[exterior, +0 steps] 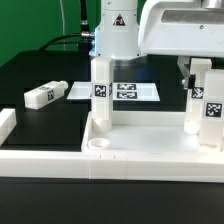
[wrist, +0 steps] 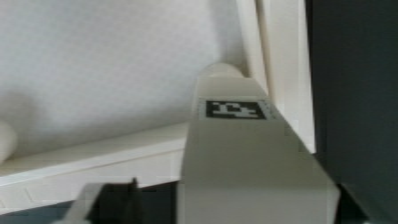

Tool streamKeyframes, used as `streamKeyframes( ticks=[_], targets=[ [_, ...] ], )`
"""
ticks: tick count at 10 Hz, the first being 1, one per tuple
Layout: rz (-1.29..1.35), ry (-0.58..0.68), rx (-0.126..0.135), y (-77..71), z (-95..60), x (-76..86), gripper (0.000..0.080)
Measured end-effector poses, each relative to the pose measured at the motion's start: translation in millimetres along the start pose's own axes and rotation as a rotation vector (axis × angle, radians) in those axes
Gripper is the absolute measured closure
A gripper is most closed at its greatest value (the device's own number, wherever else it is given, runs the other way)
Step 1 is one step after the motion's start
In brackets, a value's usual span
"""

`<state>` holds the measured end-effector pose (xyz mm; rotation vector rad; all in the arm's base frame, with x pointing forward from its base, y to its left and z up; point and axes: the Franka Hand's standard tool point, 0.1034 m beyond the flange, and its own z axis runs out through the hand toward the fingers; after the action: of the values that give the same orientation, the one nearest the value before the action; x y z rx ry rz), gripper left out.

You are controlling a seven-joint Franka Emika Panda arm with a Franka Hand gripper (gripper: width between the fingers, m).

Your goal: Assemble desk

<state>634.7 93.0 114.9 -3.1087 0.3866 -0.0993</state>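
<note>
Exterior view: white plastic tray-like tabletop [exterior: 150,160] with a white tagged block leg [exterior: 100,92] upright in it, and a second leg [exterior: 207,110] under the claw [exterior: 203,68]. Wrist view only catches the second leg [wrist: 240,150] close-up. The claw's not clenched.

Layout, exterior view. The tabletop [exterior: 150,152] lay at the front, toward the exterior view's right. The left leg [exterior: 100,95] stood upright at its left end, behind the socket [exterior: 99,146] in the near left corner. Two legs stood upright at its right end. The marker board [exterior: 135,90] lay flat behind the tabletop, between the left and right legs. The loose leg [exterior: 44,95] lay on its side, well apart at the left, behind the border bar [exterior: 40,163].
</note>
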Motion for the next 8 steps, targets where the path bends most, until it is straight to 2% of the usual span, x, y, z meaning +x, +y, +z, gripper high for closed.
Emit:
streamKeyframes(
  ticks=[1, 4, 8],
  targets=[
    [0.001, 0.001, 0.001, -0.4, -0.2, 0.1, 0.0508],
    [0.010, 0.000, 0.001, 0.1, -0.1, 0.2, 0.0508],
    [0.288, -0.001, 0.001, 0.0, 0.3, 0.0, 0.0508]
  ],
)
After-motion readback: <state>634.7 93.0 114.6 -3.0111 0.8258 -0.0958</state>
